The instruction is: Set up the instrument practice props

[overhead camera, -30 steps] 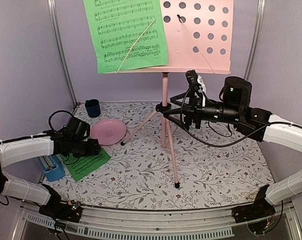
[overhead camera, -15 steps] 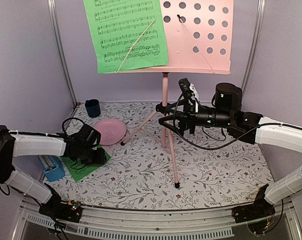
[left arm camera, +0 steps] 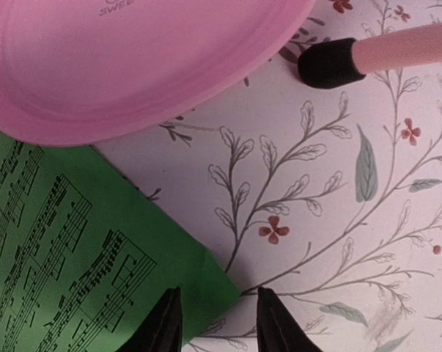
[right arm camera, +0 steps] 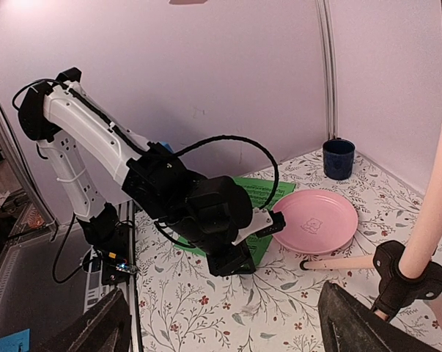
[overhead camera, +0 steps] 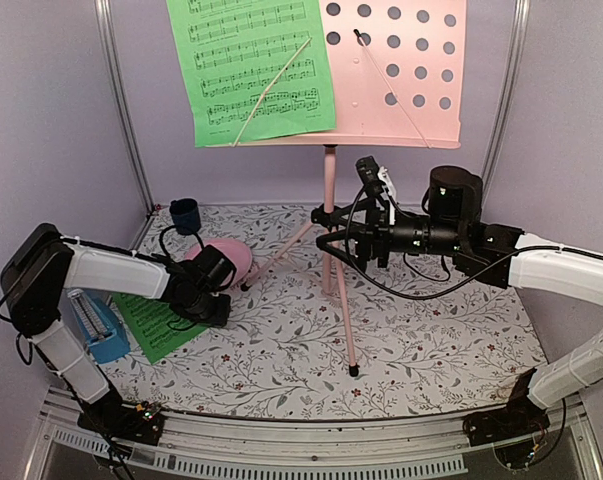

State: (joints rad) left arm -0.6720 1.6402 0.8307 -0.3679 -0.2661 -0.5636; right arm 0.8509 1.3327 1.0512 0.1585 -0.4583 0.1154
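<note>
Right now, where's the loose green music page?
The page lies on the table, left in the top view, between the blue metronome and pink disc, by the left gripper.

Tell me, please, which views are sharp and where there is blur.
Top external view: even light, sharp; staves on the green sheet-music page on the pink perforated stand are readable. Left wrist view: the green printed page lying flat is sharp, the left gripper soft. Right wrist view: the right gripper and the stand's pink pole are blurred.
</note>
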